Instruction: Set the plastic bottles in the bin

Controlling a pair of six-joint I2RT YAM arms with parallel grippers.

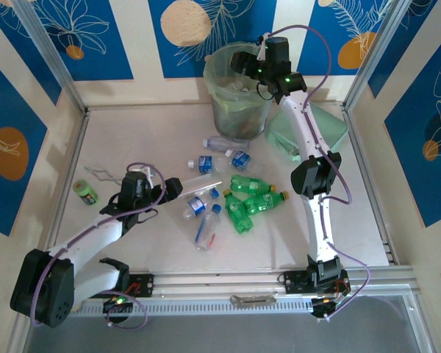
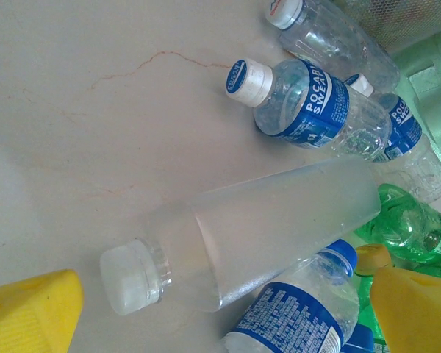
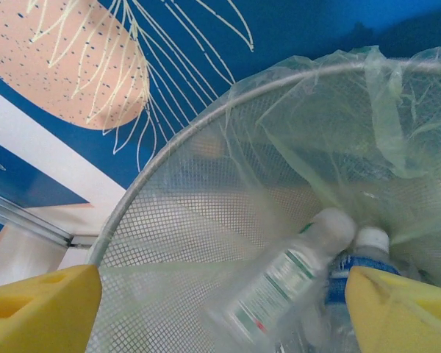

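right gripper [image 3: 220, 309] stands spread and empty over the bin [image 3: 206, 125], with two bottles [image 3: 279, 279] inside. left gripper [image 2: 220, 301] is wide apart, facing a frosted bottle [image 2: 272, 220] lying on the table [image 2: 95, 110]. judged light, slick and crushable: take it mid-barrel.

The pale, faintly veined bench [image 1: 132, 140] carries a round mesh bin lined with a pale green bag [image 1: 235, 118] at twelve o'clock and a flat mint-green rectangular lid [image 1: 332, 126] at two. A small green can lies at nine. Clear blue-labelled plastic bottles [image 1: 200, 163] and green plastic bottles [image 1: 253, 200] (lying on their sides) cluster around the centre.
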